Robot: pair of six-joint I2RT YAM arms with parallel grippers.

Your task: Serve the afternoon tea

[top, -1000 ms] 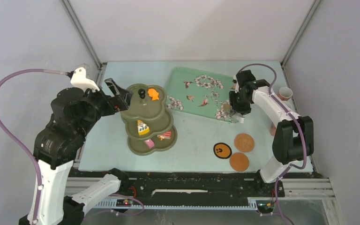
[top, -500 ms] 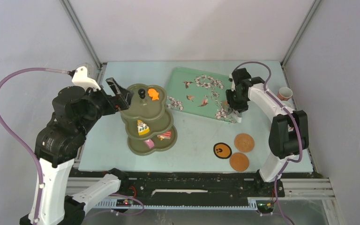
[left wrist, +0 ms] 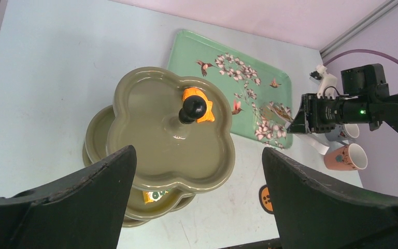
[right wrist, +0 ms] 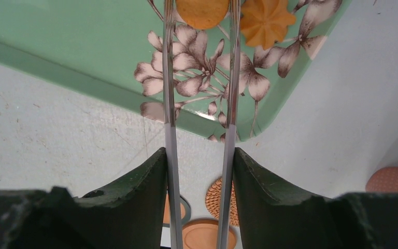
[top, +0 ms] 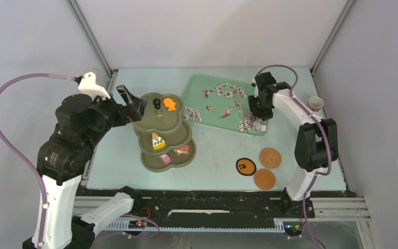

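Note:
The olive-green three-tier stand (top: pixel 146 134) stands left of centre. It holds an orange pastry (top: pixel 169 104) on top, a yellow one (top: pixel 157 140) in the middle tier, and a pink one (top: pixel 165 158) and a red one (top: pixel 182 150) at the bottom. My left gripper (top: pixel 129 104) is open and empty beside the top tier (left wrist: pixel 150 114). My right gripper (top: pixel 259 110) is shut on metal tongs (right wrist: pixel 170 93), whose tips stand either side of a round orange pastry (right wrist: pixel 202 10) on the tray. A flower-shaped orange pastry (right wrist: pixel 267 21) lies beside it.
The mint-green floral tray (top: pixel 199 88) lies at the back centre. Three coasters (top: pixel 245 166) (top: pixel 270 157) (top: pixel 264 179) lie front right. One cup (top: pixel 315 103) stands at the right edge; the left wrist view shows two cups (left wrist: pixel 346 157) there. Grey walls enclose the table.
My right arm has moved slightly with the tongs, which are still over the tray. The left arm has not moved.

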